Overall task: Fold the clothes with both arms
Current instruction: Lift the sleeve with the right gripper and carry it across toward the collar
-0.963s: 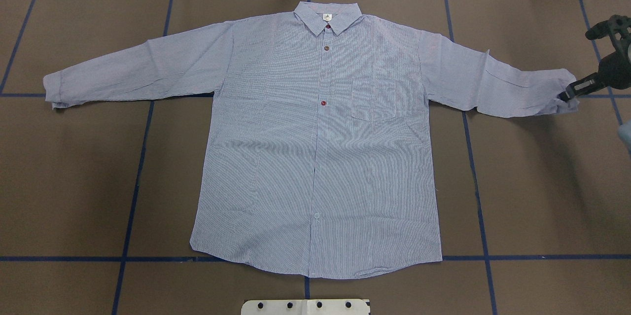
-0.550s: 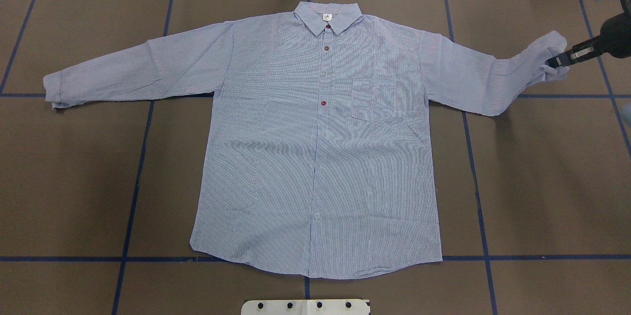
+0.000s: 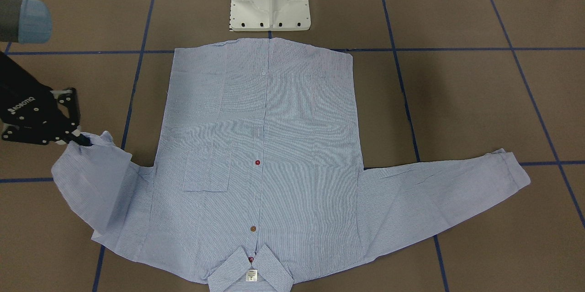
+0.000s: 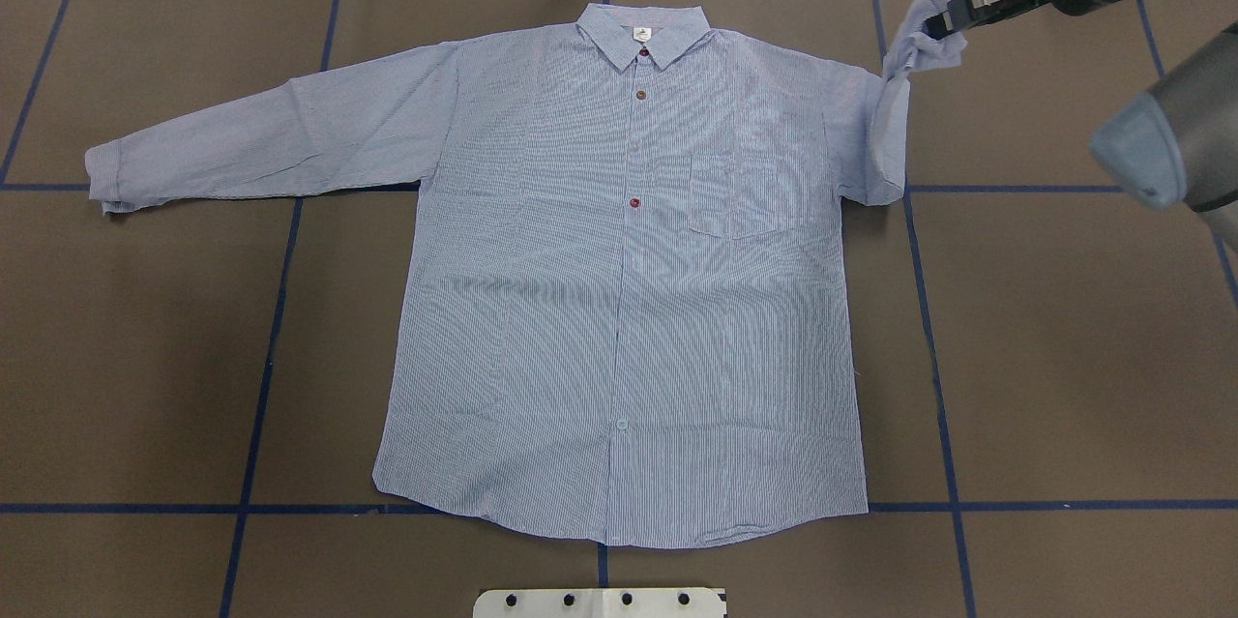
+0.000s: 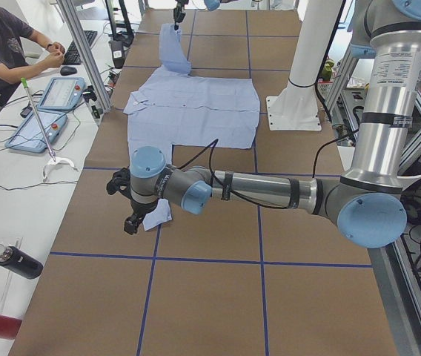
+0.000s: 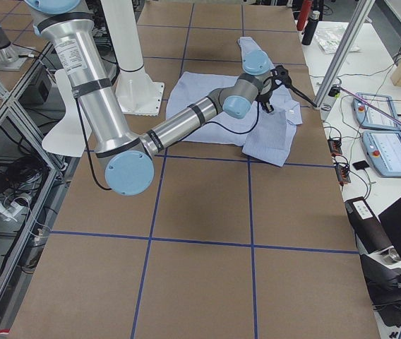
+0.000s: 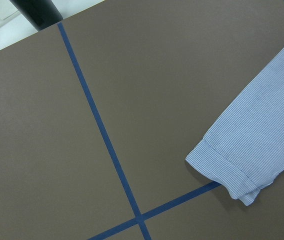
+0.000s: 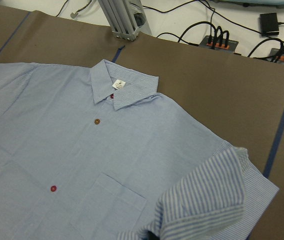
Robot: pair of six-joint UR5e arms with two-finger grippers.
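1. Shirt [image 4: 619,309]: light blue, finely striped; laid flat, front up, collar at the far edge.
2. One cuff is held off the table, pinched by right gripper [image 4: 946,18].
3. Left gripper [image 5: 131,221] is positioned just beside the other cuff.

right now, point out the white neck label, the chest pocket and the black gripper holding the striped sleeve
white neck label [image 4: 641,35], overhead view, centre of the tag
chest pocket [image 4: 735,197], overhead view, middle of the pocket panel
black right gripper [image 4: 938,23], overhead view, midway between fingertips pinching the striped sleeve [image 4: 888,134]

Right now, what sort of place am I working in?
Probably a robotics lab cell, not a laundry: a taped-grid table, teach pendants on a side bench, and a person seated alongside.
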